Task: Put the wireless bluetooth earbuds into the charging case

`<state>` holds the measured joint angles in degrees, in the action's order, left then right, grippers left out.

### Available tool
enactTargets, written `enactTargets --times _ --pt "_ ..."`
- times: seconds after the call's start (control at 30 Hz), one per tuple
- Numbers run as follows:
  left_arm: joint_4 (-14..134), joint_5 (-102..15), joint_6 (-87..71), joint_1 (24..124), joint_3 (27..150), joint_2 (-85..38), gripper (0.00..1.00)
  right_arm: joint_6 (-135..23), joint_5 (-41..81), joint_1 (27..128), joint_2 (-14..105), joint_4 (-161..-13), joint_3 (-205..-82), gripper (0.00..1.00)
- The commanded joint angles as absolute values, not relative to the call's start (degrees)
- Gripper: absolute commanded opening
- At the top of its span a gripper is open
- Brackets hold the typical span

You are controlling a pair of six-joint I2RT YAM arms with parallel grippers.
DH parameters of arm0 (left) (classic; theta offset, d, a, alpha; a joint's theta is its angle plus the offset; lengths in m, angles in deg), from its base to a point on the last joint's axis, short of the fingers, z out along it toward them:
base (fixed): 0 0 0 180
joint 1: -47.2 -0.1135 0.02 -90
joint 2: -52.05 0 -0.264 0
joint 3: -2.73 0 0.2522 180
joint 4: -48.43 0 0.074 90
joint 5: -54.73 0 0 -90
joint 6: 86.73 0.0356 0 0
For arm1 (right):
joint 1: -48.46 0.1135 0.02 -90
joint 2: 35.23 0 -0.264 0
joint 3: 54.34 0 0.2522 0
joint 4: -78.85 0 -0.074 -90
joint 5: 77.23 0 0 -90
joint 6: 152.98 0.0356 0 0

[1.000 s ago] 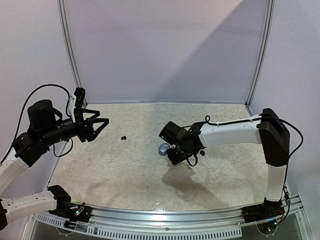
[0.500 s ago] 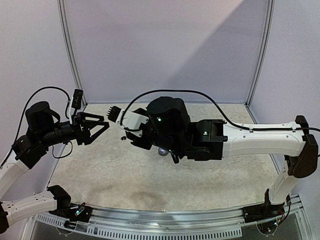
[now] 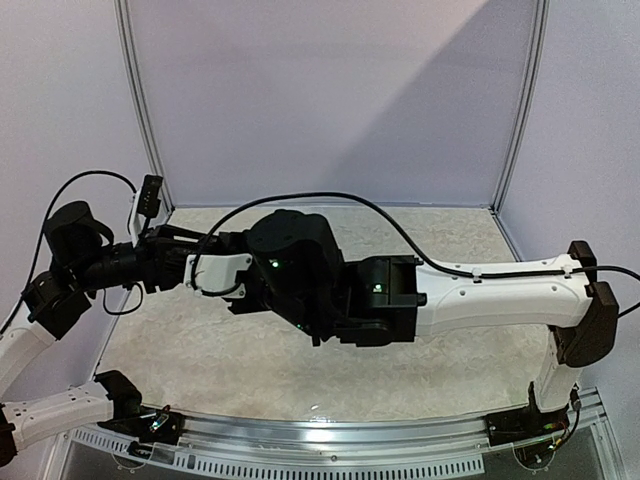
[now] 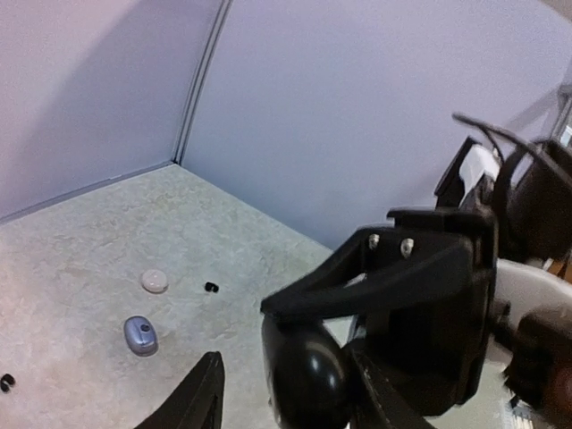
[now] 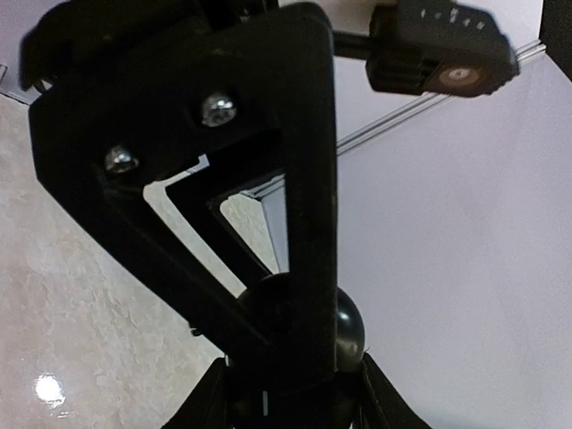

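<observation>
Two grippers are found meeting over the left part of the table, with a black rounded body between them, judged to be the black case (image 4: 304, 375). The right gripper (image 5: 290, 393) is seen clamped on it, the body seated between its own fingers. The left gripper (image 4: 286, 402) is set about the same body but is not closed: a strip of table shows between one finger (image 4: 201, 398) and the case, so a handover is judged to be in hand. Whether the lid is up cannot be told. Beyond, on the table (image 4: 80, 232), one black bud (image 4: 4, 382) is noted at the left edge of the left wrist view. A grey case (image 4: 140, 335) follows, then a white case (image 4: 155, 281) with a second black bud (image 4: 211, 287) near it; all lie apart. White or grey buds are not found in any view. The buds are judged very light, hard and smooth, hence liable to skid or spring from a pinch. Each should be taken across its widest part, fingertips low to the table, with gentle closure. The black case, equally smooth, is liable to turn in a grip and is best held by its flanks, the lid left free.
</observation>
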<state>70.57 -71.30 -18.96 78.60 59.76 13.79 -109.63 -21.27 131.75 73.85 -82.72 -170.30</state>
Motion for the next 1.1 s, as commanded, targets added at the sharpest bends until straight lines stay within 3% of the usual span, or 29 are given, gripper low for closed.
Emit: enactTargets --times 0.0,0.23,0.3,0.37,0.47,0.57,0.87,1.07 --pt "71.89 -71.74 -19.68 79.43 60.99 13.93 0.39 -112.31 -24.51 133.98 76.13 -84.17 -173.22 0.16" --pt "77.97 -75.89 -14.04 79.72 63.61 14.21 0.00 -112.21 -26.32 134.76 76.23 -86.30 -174.01 0.20" --pt "79.66 -75.85 -12.80 79.72 64.02 14.61 0.00 -111.05 -26.68 134.77 75.97 -86.82 -173.82 0.26" --pt "80.57 -74.93 -12.11 79.73 64.05 15.27 0.00 -109.76 -26.97 134.76 75.34 -88.94 -172.99 0.42" --pt "79.77 -72.45 -11.50 79.72 63.71 16.45 0.00 -106.72 -28.48 134.68 73.98 -89.85 -171.09 0.81" --pt "78.53 -70.41 -10.67 79.72 64.38 16.46 0.00 -98.64 -26.01 133.45 70.94 -86.12 -168.26 0.97" --pt "75.49 -70.03 -11.53 75.27 66.57 12.55 0.00 -67.18 14.28 119.87 60.28 -75.49 -162.44 0.99" --pt "65.19 -71.00 -15.23 71.56 64.82 8.49 0.00 -66.61 21.05 115.67 59.31 -76.49 -160.88 0.99"
